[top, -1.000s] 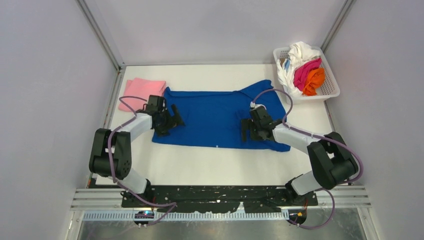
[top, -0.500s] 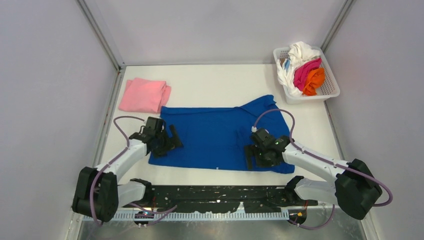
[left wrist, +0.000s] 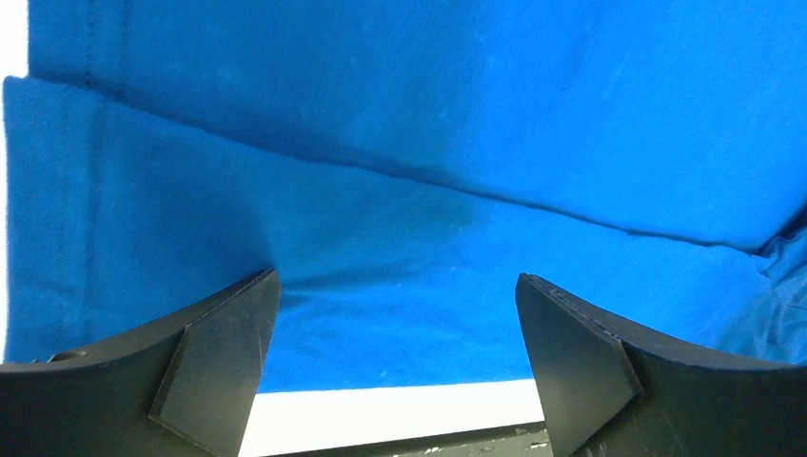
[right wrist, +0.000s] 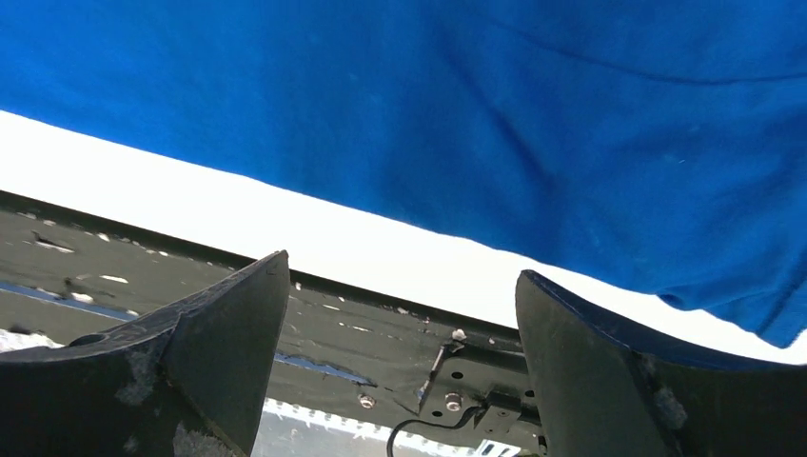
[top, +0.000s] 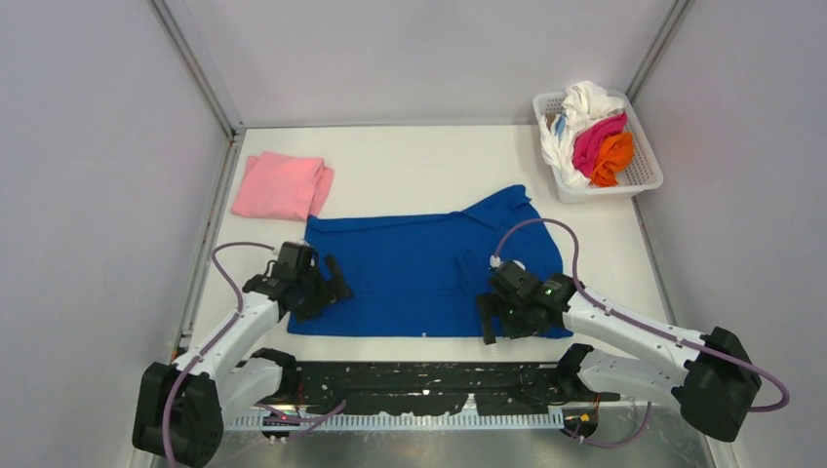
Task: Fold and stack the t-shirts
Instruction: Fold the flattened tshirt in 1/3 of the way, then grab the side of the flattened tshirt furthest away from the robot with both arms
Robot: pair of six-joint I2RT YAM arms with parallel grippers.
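Note:
The royal blue t-shirt (top: 419,278) lies spread flat, plain side up, with its near hem close to the table's front edge. My left gripper (top: 332,283) is open and empty, low over the shirt's near left part; the left wrist view shows blue cloth (left wrist: 428,171) between its fingers (left wrist: 219,352). My right gripper (top: 485,317) is open and empty at the shirt's near right hem; the right wrist view shows the hem (right wrist: 476,114) above its gap. A folded light pink tee (top: 283,185) lies at the back left. White (top: 590,97), magenta (top: 597,139) and orange (top: 614,156) tees sit in the basket.
The white mesh basket (top: 646,178) stands at the back right corner. Grey walls close in the table on three sides. The black base plate (top: 429,385) runs along the near edge and shows in the right wrist view (right wrist: 362,324) under a strip of white table (right wrist: 333,238).
Both arms have drawn back towards the near edge, and the blue shirt has slid with them, away from the pink tee. Both grippers stay open.

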